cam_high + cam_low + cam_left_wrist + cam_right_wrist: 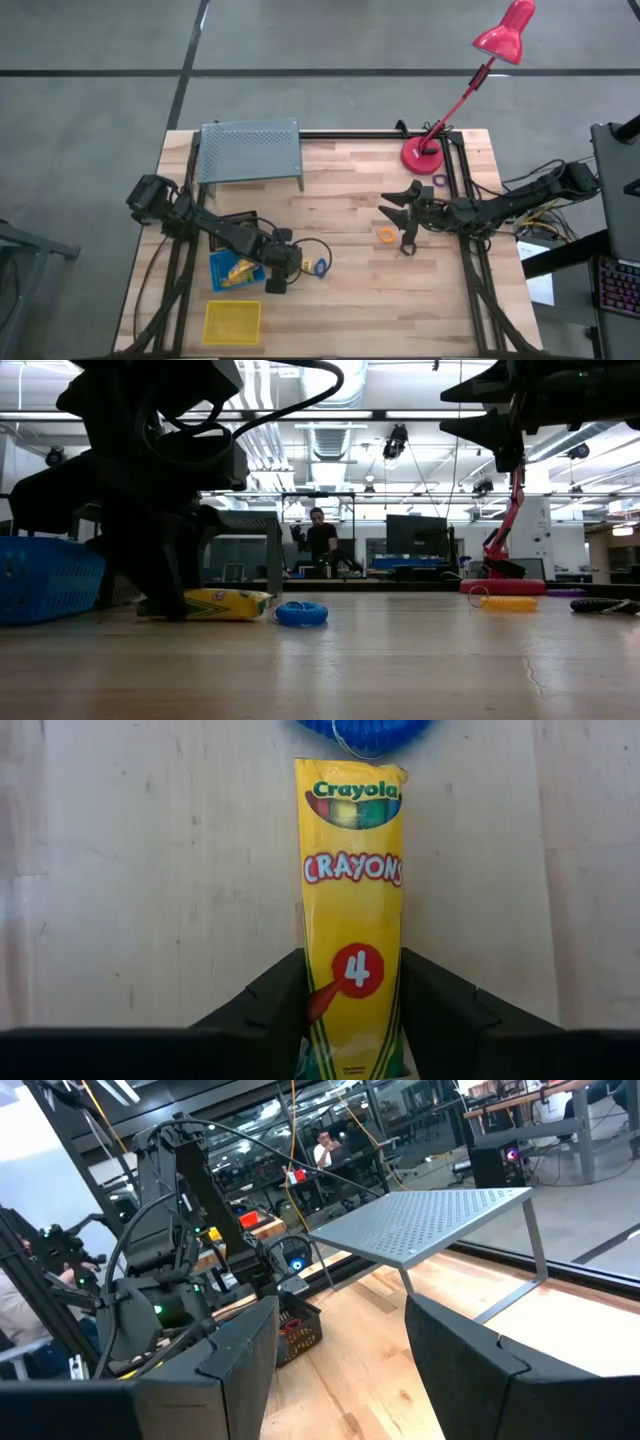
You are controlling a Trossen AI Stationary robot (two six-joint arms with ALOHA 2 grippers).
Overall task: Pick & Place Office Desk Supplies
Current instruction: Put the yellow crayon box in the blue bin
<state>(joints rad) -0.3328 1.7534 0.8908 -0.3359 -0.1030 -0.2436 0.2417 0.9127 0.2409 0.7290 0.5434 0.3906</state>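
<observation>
Two claws: left claw (350, 1020) grips yellow cardboard crayon box (352, 910); right claw (340, 1350) open, raised.
Risk: box, low on wooden worktop (350, 290), may nudge blue coiled ring (301, 613).

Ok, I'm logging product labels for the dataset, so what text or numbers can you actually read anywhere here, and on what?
"Crayola": top of the yellow crayon box, which lies between the left gripper fingers.
"CRAYONS": middle of the same box.
"4": in the red circle lower on that box.
Small print at the box's bottom edge: too small to read.
Print on the box in the low view: blurred.
Nothing else readable.
</observation>
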